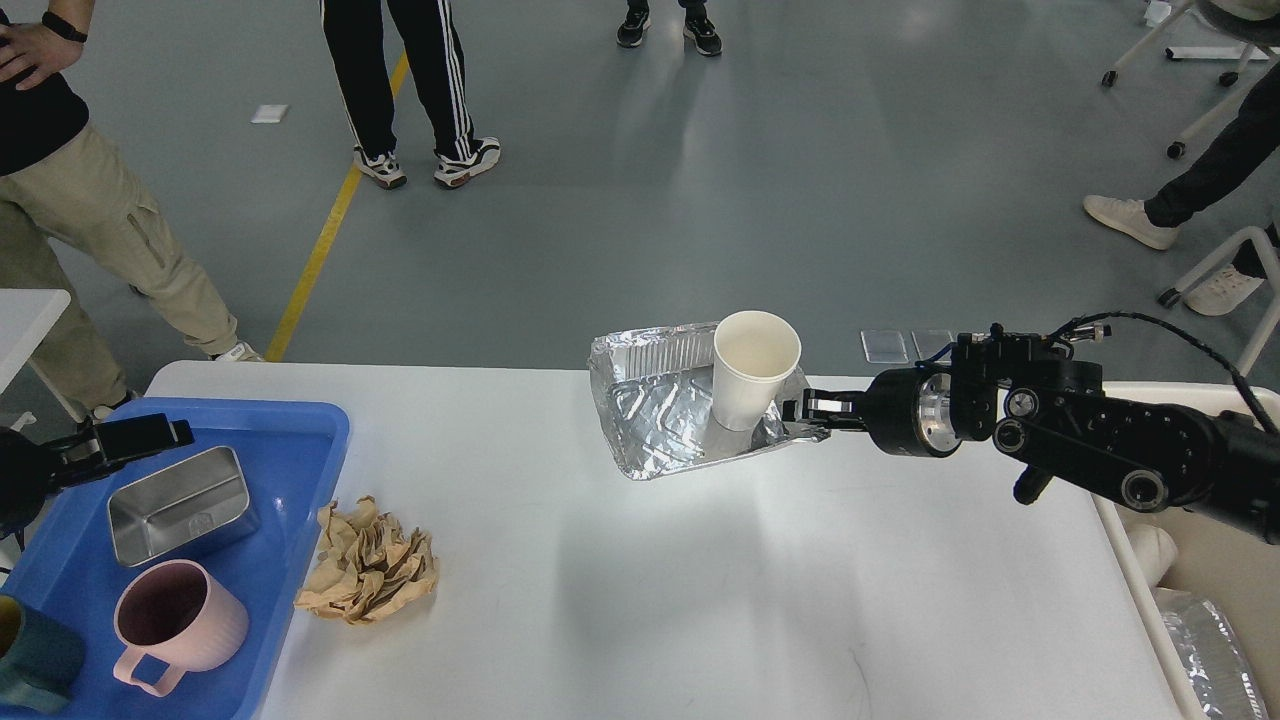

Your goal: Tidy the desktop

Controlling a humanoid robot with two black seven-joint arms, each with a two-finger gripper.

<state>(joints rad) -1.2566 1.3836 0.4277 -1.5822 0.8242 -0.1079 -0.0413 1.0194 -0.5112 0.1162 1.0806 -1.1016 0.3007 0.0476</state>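
Observation:
The white desktop (650, 560) fills the lower middle of the head view. My right gripper (808, 412) reaches in from the right and is shut on the right rim of a crumpled foil tray (655, 405), holding it tilted above the desktop's far edge. A white paper cup (752, 368) stands inside the foil tray. A crumpled brown paper ball (368, 563) lies on the desktop at the left. My left gripper (140, 438) hovers over the blue tray's (290, 450) far left part; its fingers are too dark to tell apart.
The blue tray holds a steel box (180, 505), a pink mug (175, 620) and a dark teal cup (35, 660). A beige bin (1215, 590) at the right holds white and foil items. People stand beyond the table.

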